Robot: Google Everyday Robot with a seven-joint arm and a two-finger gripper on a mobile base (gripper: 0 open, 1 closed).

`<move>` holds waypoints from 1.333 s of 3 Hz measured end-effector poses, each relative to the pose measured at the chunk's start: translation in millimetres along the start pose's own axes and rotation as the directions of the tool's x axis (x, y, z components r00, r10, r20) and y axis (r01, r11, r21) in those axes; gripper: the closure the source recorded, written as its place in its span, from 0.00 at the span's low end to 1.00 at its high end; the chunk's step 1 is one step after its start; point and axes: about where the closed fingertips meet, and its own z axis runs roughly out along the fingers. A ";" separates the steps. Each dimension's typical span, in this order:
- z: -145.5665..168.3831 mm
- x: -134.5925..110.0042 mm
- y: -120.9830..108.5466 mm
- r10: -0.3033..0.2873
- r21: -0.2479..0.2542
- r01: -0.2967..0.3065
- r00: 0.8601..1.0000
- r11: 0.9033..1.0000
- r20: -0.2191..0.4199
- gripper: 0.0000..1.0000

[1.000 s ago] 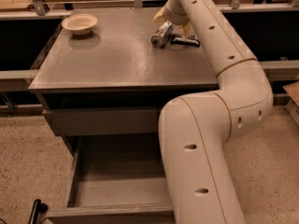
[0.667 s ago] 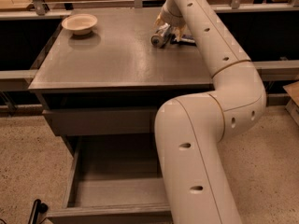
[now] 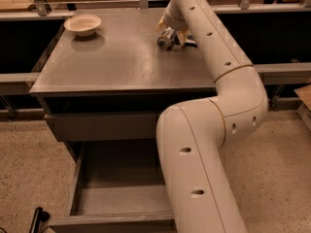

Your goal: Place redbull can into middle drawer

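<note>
The desk (image 3: 121,64) stood with its flat grey top partly hidden by the arm at the right. The redbull can (image 3: 165,39) lay on its side on the desk's top, near the far edge and right of the middle. Its shiny round end was turned toward the desk's front.

The end effector (image 3: 171,31) was down at the can, over the same far-right part of the desk's top, with its pale yellowish tips showing on either side of the can. It was not clenched on the can, though whether it was closing could not be told. The white arm (image 3: 209,130) ran from there along the desk's right side, bent at an elbow past the desk's right edge, and came down in front of the desk's right half.

A shallow cream bowl (image 3: 82,24) sat upright at the desk's far left corner, well apart from the can.

Below the desk's top, a plain grey front panel (image 3: 102,126) was closed. Beneath it the middle drawer (image 3: 121,198) stood pulled out from the desk's front. Its flat floor and left wall were bare, and its right part was hidden behind the arm. The desk stood on a speckled floor (image 3: 29,164).
</note>
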 end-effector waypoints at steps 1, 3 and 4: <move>3.5 -5.7 -7.1 -0.010 0.012 0.010 1.000 1.000 0.016 0.63; 0.4 -16.9 -13.5 -0.006 0.050 0.003 0.998 0.999 0.065 0.98; -30.6 -26.6 -15.9 0.064 0.115 -0.081 0.988 0.990 0.143 1.00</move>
